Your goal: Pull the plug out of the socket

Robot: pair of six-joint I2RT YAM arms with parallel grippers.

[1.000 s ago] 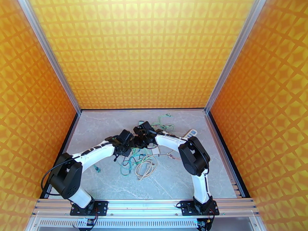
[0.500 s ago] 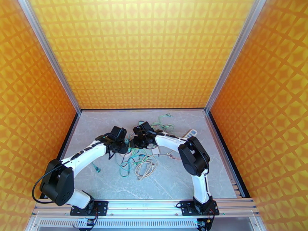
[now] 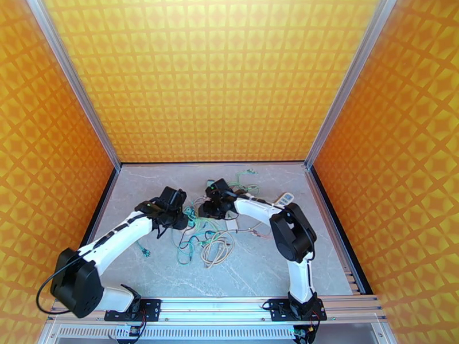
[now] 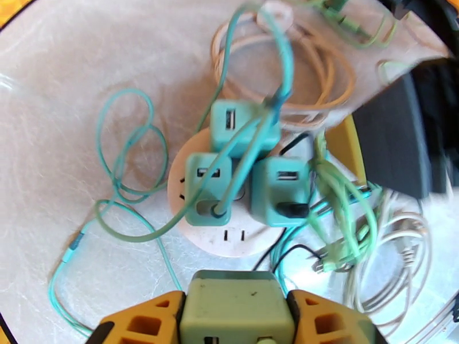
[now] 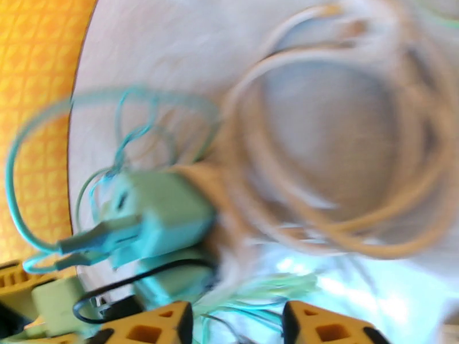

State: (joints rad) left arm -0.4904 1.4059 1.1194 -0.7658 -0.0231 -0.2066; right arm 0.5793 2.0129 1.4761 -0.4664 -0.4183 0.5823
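Item, at the left: left claw, clenched on the flat opposite sides of a pale green plug, held clear of the grey worktop. We rate this plug as a small stiff plastic cube, light, with smooth faces that could slip, so a square grip on the two flat sides, as here, suits it best. Item, just beyond the claw and apart from it: round white socket lying on the worktop, with a vacant pair of slots on the side facing the held plug. We judge those slots to be its seat, so the plug is already out. Item, seated in the socket: left teal plug, far teal plug and right teal plug, each with a lead running off. We reckon the socket is light and apt to lift or slide if a lead drags. Item: teal cable, soft, looped to the socket's left. Item: beige cable coil beyond the socket. Item: green cables tangled at its right. Item, at the right: right claw, fingers spread with only loose cables passing between them, gripping nothing that we can make out in this blurred view, near the socket's right side.
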